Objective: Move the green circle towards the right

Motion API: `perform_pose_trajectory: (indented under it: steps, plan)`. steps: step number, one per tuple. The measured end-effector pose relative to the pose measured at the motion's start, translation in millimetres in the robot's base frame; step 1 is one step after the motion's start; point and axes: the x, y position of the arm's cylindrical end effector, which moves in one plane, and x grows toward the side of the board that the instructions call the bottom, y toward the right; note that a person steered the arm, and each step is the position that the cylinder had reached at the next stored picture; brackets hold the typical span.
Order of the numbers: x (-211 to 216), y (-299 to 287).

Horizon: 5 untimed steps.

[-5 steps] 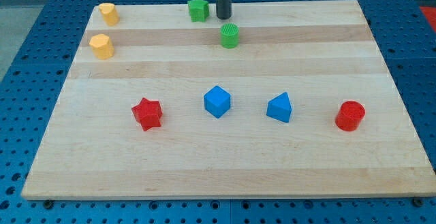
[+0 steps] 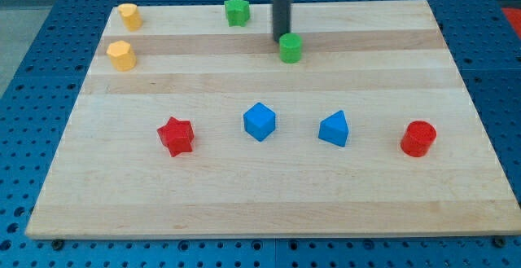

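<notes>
My tip (image 2: 281, 40), a bare rod with no jaws to open or close, touches the green circle (image 2: 291, 49) on its left, which sits mid-board with rightward travel apparently left.

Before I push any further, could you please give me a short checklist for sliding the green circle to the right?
1. My tip sits on the view's left side of the green circle: ok.
2. Tip touching the circle: cannot tell, they look adjacent.
3. Path toward the view's right along that strip of the board free of blocks: ok.
4. Green star out of the way, up-left: ok.
5. Circle well inside the board's right edge: ok.
</notes>
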Motion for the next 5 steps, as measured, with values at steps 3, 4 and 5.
perform_pose_trajectory:
  steps: [3, 4, 5]
  plan:
    - [0.0, -22.1]
    - [18.3, -39.1]
    - [35.8, -32.4]
